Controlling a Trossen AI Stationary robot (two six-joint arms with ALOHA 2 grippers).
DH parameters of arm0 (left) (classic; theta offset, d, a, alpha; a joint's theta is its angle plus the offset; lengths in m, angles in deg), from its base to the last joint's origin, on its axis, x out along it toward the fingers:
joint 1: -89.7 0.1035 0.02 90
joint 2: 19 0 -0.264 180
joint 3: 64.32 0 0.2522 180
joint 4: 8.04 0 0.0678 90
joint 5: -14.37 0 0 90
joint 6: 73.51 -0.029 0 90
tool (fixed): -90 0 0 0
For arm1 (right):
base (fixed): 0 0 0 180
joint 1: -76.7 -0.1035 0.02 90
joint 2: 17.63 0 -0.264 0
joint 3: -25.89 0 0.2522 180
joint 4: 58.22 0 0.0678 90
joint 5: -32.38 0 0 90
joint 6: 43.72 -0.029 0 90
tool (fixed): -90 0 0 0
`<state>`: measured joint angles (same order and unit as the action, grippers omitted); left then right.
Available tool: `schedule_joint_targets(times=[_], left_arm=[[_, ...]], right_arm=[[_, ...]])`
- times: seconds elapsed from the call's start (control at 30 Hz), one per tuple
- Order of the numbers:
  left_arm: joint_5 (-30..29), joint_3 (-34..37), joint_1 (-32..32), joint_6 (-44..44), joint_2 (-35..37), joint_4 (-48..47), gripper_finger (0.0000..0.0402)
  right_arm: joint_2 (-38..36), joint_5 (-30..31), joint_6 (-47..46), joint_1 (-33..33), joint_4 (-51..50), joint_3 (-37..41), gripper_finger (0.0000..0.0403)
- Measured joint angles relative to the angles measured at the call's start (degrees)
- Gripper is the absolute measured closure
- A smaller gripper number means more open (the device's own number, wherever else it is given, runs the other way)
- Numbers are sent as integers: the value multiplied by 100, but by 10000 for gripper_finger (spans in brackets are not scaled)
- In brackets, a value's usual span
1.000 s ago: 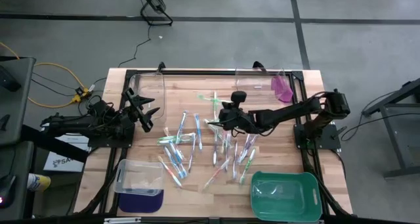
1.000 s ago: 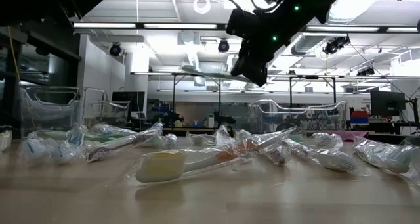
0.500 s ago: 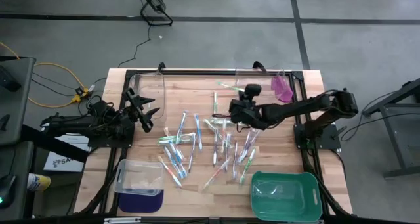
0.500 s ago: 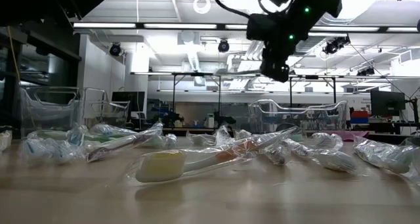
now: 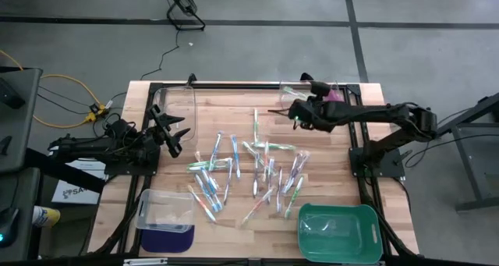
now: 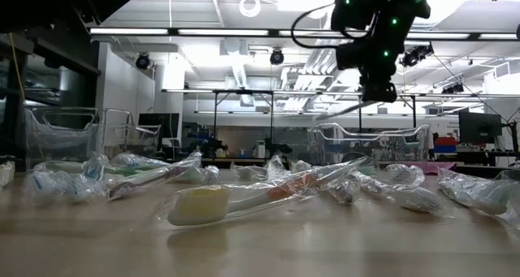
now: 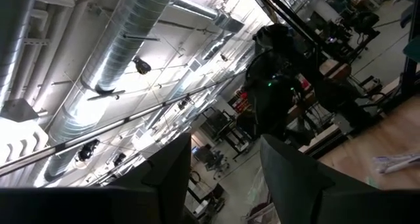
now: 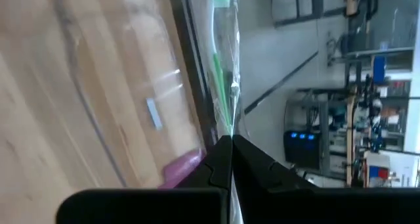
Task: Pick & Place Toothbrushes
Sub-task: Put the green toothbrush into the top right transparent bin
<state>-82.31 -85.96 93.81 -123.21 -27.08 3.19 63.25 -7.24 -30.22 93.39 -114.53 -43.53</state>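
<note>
Green tray: nearest edge, 5 o'clock of the table; looks bare inside, not the target of this carry as far as can be judged.
Near clear bin: 7 o'clock, above a dark blue mat; contents too faint to tell.
Toothbrushes: about 2 dozen wrapped sticks scattered across mid-table, green, blue, pink and pale mixed; best left undisturbed during the drop.
Left gripper: at 9 o'clock, raised off the wood, fingers spread and grasping nothing; waiting, clear of the pile.
Right gripper: at 1 o'clock, lifted above the table, fingers clenched on 1 green toothbrush in clear wrap, pinched near 1 end, the rest hanging free beyond the tips.
Far right bin: at 1 o'clock, just beyond the right gripper, something pink inside it.
Far left bin: at 11 o'clock, clear-walled.
Step in hand: carry to the far right bin, by the look of the heading.
Doing it well: keep the pinch tight; hold height over the bin wall so the dangling wrapper does not snag; centre over the opening, lower a little, then release.
Risk: free end swinging and catching the rim, tipping the brush outside.
</note>
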Motion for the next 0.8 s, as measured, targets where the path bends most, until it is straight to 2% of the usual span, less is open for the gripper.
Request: schedule_joint_targets(times=[0.23, 0.67, 0.8], left_arm=[[0, 0, 0, 64, 0, -48, 224], [0, 0, -1, 95, 0, -71, 224], [0, 0, 1, 114, 0, -74, 224]], right_arm=[[1, -598, 149, 603, -350, 0, 399], [2, -555, -8, 850, -286, 0, 398], [4, -555, -31, 848, -218, 0, 376]])
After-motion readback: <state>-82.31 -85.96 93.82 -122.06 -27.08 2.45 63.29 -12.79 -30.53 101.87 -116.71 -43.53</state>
